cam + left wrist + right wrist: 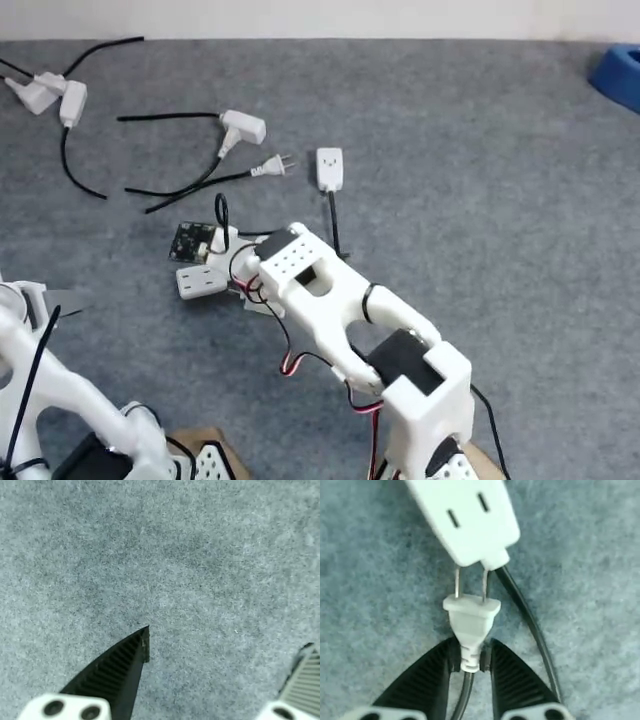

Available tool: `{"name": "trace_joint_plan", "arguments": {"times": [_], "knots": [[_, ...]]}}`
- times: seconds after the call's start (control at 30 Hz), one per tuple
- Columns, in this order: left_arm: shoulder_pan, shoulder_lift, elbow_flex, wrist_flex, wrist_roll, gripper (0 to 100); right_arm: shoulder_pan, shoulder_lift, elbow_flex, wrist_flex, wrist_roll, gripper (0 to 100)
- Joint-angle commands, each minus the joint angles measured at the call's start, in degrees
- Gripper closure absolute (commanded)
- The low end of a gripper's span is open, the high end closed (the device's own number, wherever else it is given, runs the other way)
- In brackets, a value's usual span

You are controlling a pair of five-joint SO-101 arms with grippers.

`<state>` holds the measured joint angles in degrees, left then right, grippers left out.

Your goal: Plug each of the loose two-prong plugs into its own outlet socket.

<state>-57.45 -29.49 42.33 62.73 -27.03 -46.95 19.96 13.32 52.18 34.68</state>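
**Plug pinched at the socket's end, prongs not yet in**

A white two-prong plug (470, 617) sits pinched by its neck between the right arm's jaws, which press on it from both sides just behind the plug body. Its black cord (462, 692) trails back between them. The two metal prongs (470, 585) point at a white outlet socket (467, 517) lying on the grey counter (370, 605). Their tips meet the socket's near end, and most of their length is still bare. Two slots show on the socket's upper face. The socket's own black cord (530, 625) runs off along the counter beside the plug.

In the high view the right arm (340, 300) stretches across the middle of the counter (480, 150), its wrist low over the surface.

Further up the counter, another loose plug (272, 166) lies with its prongs turned toward a second socket (329, 168); the two are near each other but apart. A white cord end (243, 127) lies just beyond them. Two more white cord ends (50, 97) lie against each other in the far corner. A blue object (618, 75) sits at the opposite edge.

The left arm (60, 400) stands at the near corner. Its jaws are spread wide over bare counter (160, 555), with nothing between them.
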Motion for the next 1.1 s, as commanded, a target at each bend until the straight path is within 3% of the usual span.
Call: {"name": "trace_joint_plan", "arguments": {"times": [0.0, 0.2, 0.33, 0.47, 0.63, 0.83, 1.07], "knots": [[0.04, -0.57, -0.84, -0.7, -0.62, 57, 0.66, -4.44, -2.15, 5.67, -4.13, 99.1], [3.74, -0.66, -1.1, -1.93, -0.7, 57, -1.27, -23.96, -1.71, 17.36, -10.64, 99.1], [8.66, -0.75, -7.69, -1.41, -0.35, 57, -1.45, -35.65, -1.54, 20.97, -20.75, 99.1], [16.4, -6.46, -16.66, 5.1, 3.34, 57, -0.48, -40.13, 4.26, 18.95, -28.31, 99.1], [27.03, -23.96, -22.81, 14.77, 10.55, 57, 7.08, -42.33, 12.97, 12.35, -32.18, 99.1], [40.92, -43.12, -6.11, 18.9, 13.54, 57, 3.3, -44.97, 20.44, 6.81, -32.97, 99.1], [42.51, -54.99, 12.97, 15.65, 13.54, 57, -5.41, -45.14, 20.79, 6.29, -34.2, 99.1]]}}
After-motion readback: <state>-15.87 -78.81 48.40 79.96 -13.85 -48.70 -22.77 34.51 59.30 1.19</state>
